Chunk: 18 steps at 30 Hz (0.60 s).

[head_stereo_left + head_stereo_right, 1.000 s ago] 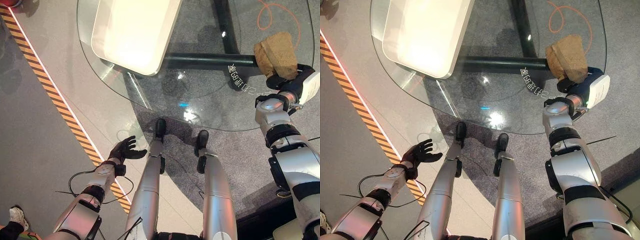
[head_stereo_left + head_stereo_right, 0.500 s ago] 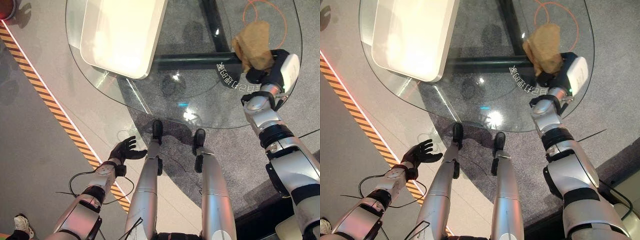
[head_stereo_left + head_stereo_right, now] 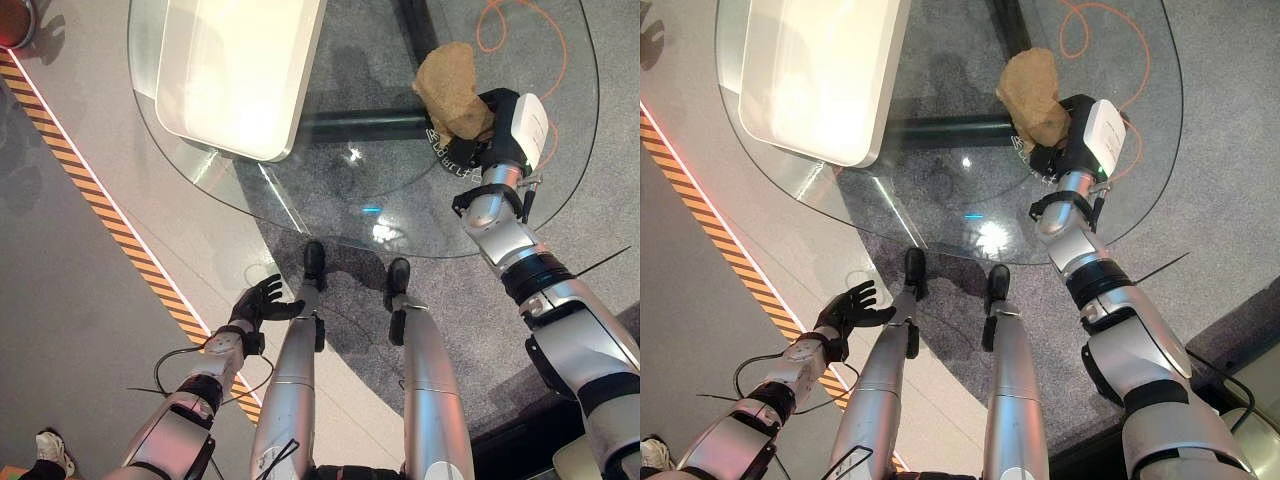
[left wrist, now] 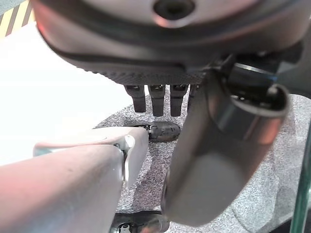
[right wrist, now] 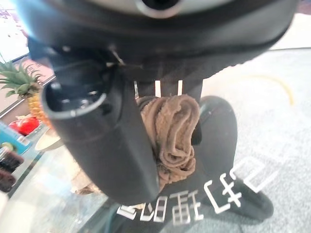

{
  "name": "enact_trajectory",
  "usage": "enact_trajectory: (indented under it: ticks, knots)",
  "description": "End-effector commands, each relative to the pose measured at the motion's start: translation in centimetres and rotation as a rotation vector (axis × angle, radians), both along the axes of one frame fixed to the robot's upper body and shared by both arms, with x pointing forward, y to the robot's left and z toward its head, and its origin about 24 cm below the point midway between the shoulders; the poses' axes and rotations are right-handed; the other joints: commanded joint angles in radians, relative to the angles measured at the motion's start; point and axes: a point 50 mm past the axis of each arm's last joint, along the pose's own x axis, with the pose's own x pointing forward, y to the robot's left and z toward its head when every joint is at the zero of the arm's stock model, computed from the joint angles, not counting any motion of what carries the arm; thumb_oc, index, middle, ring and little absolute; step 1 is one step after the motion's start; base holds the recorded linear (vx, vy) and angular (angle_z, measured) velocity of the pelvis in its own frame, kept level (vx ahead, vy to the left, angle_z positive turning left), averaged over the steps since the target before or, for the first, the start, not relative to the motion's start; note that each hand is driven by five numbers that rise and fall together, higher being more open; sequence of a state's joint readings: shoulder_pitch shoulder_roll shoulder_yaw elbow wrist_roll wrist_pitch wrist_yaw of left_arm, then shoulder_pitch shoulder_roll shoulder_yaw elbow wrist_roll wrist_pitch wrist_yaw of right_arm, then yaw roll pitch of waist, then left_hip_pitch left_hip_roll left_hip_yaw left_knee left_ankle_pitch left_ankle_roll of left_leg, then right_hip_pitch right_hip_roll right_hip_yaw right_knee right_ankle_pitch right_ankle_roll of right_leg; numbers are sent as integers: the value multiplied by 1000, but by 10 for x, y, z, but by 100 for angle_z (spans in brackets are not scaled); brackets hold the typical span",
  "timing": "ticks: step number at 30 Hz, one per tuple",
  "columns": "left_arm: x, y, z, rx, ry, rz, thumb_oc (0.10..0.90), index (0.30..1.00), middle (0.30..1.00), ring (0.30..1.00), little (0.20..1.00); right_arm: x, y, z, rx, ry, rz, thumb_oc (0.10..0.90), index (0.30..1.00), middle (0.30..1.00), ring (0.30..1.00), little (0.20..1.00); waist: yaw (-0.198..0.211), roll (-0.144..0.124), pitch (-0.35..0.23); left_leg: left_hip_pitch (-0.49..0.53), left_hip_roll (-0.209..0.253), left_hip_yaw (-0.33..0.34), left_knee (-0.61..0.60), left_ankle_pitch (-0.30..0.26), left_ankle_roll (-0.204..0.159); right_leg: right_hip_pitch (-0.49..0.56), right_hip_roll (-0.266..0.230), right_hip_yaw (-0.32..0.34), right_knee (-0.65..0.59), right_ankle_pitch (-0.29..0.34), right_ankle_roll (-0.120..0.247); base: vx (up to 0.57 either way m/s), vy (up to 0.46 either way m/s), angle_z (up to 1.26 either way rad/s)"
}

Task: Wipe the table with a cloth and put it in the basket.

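Brown cloth (image 3: 450, 88) bunched in right hand (image 3: 490, 125).

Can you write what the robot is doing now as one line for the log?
right hand: shut on brown cloth, on glass table | left hand: open, idle | basket: no cloth

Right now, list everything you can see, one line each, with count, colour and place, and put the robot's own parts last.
Glass table: one, clear, round, ahead of the robot.
Basket: one, white, on the table's left part.
Cloth: one, brown, bunched on the table's right part, gripped by the right robot hand.
Cable: one, orange, looped on the table's right part.
Striped tape: one strip, yellow and black, on the floor at left.
Pineapple: one, off to the side in the right wrist view.
Left robot hand: dark, open, low beside the table.
Right robot hand: dark, curled round the cloth.
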State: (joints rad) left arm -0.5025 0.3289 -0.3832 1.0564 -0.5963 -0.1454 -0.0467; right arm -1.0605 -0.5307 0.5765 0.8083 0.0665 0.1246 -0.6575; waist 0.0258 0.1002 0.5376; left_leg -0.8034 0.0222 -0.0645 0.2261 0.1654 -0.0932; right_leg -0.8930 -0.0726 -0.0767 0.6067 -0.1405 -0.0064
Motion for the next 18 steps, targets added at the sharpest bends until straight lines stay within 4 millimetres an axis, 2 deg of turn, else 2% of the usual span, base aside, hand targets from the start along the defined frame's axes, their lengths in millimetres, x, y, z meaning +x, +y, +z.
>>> enact_trajectory:
  ticks: [1,13,18]
  knots:
    - [-10,1,-9,5,2,36,800,900,900,900,900,-6,65,-12,-125,32,293,100,300,300,300,200,17,15,-18,16,-87,76,139,-142,70,61,44,-34,-151,74,12,0,0,0]
    - [-8,-3,-8,5,-4,36,800,900,900,900,900,-21,109,-40,-203,132,512,100,300,300,300,200,14,8,-18,13,-91,76,133,-131,67,57,44,-34,-155,79,14,0,0,0]
    - [-9,-4,-8,8,-3,37,800,900,900,900,900,-27,118,-48,-200,153,553,100,300,300,300,200,13,5,-18,13,-90,76,134,-130,66,57,42,-36,-153,79,14,0,0,0]
